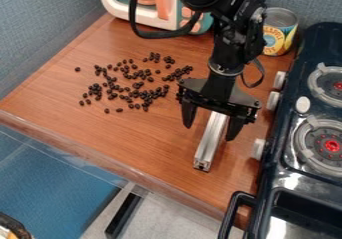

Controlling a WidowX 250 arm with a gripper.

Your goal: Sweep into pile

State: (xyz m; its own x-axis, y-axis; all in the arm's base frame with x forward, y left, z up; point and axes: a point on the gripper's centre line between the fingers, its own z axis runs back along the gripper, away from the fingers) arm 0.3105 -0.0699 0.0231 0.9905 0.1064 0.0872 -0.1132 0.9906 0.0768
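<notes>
My gripper hangs over the right part of the wooden counter, its two black fingers wide apart. A silver metal bar runs between them toward the counter's front edge, with a gap visible on each side. The bar's upper end is hidden under the gripper body. Left of the gripper, many small dark beans lie scattered over the counter in a loose, uneven patch. A few stray ones sit apart at its left and lower edges.
A toy microwave stands at the back, and a yellow-labelled can at the back right behind the arm. The dark stove with knobs borders the right side. The counter's front edge drops off below.
</notes>
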